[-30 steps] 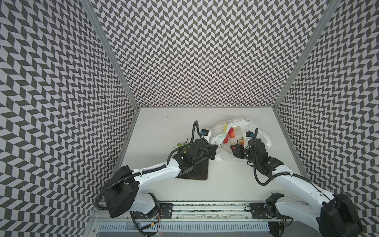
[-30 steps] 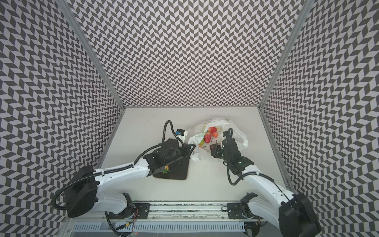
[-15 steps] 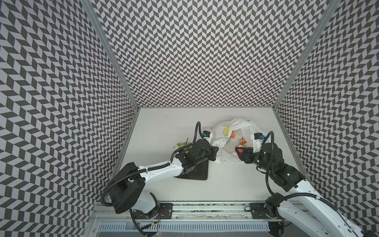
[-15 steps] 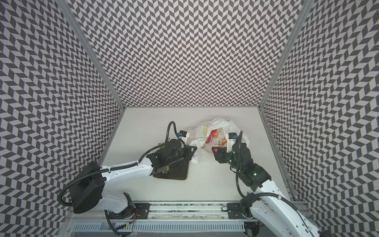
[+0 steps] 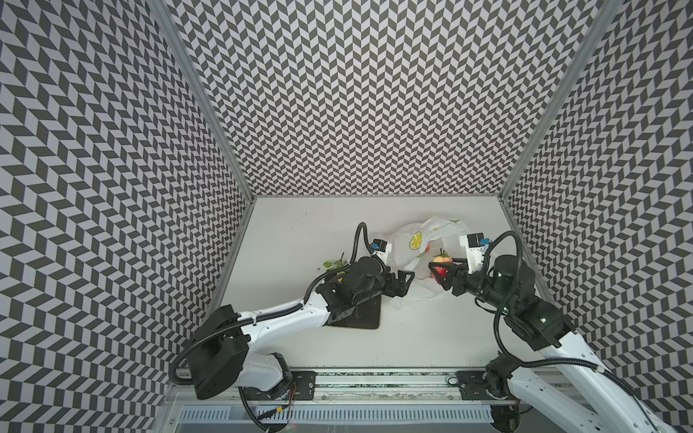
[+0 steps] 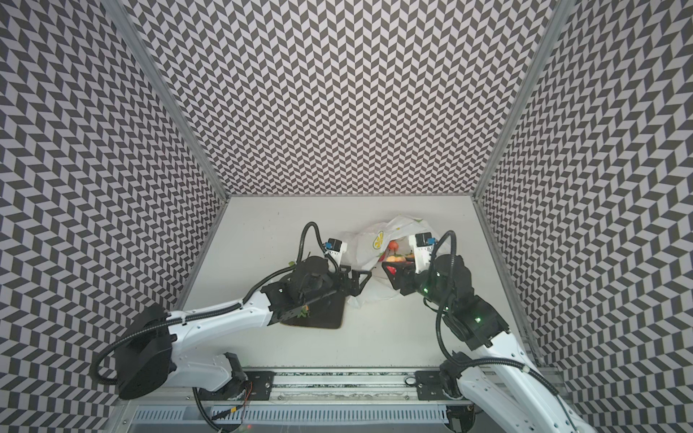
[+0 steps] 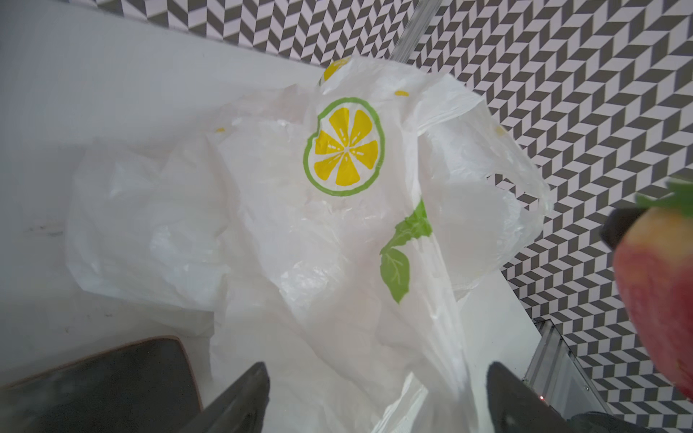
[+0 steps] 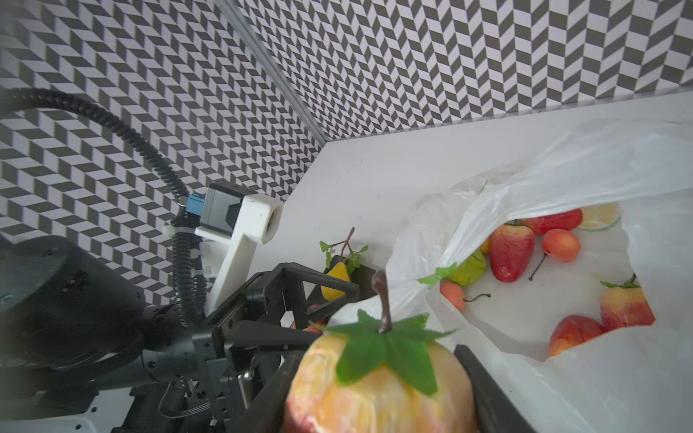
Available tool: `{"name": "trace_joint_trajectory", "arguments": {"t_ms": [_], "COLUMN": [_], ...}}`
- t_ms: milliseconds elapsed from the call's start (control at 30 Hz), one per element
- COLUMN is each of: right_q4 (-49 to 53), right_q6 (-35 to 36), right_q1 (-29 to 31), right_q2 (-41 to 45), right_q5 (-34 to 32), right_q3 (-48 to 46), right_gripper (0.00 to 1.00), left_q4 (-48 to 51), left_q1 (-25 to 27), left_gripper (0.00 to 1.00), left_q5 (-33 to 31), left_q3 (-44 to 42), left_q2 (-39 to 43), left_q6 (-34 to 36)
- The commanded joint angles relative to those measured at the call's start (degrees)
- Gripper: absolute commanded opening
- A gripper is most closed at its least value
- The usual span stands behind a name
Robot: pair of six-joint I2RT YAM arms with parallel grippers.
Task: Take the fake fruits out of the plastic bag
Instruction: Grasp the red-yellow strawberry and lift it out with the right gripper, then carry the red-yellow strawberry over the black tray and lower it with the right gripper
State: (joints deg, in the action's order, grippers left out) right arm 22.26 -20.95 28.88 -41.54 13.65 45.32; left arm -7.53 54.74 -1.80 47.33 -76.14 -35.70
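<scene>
The white plastic bag (image 5: 416,240) (image 6: 371,243) (image 7: 337,243) with lemon-slice prints lies crumpled at the back right of the table, its mouth towards my right arm. Several fake fruits (image 8: 510,251) lie inside, red, yellow and green. My right gripper (image 5: 440,268) (image 6: 393,268) (image 8: 378,375) is shut on a red-yellow fruit with a green leaf cap (image 7: 656,300), held above the bag's near edge. My left gripper (image 5: 403,279) (image 6: 358,279) (image 7: 375,382) stands open at the bag's left edge, with only bag film under its fingers (image 7: 255,378).
A dark square plate (image 5: 363,318) (image 6: 326,316) (image 7: 112,378) lies under my left wrist. On it, a yellow fruit with a leafy twig (image 8: 335,281) (image 5: 333,262) and a small orange fruit (image 6: 305,309). Patterned walls close in on three sides.
My left gripper has opened from shut at the bag's edge. My right arm has drawn back and up out of the bag with the red-yellow fruit.
</scene>
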Motion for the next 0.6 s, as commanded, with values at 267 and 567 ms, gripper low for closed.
{"name": "trace_joint_trajectory", "arguments": {"t_ms": [267, 567], "right_q4": [-8.8, -11.8], "right_q6": [1.1, 4.5], "right_q1": [9.7, 22.7], "right_q2": [-8.8, -22.7], "right_q5": [2.7, -5.7], "right_q3": [11.5, 17.7], "right_gripper": [0.51, 0.51], "left_q4": [14.2, 25.7], "left_q1": [-4.3, -9.2], "left_gripper": [1.00, 0.99], "left_q5": [-6.9, -17.9], "left_q3": [-3.9, -9.5], "left_q2": [22.5, 43.1], "left_q6": [-2.1, -8.2]}}
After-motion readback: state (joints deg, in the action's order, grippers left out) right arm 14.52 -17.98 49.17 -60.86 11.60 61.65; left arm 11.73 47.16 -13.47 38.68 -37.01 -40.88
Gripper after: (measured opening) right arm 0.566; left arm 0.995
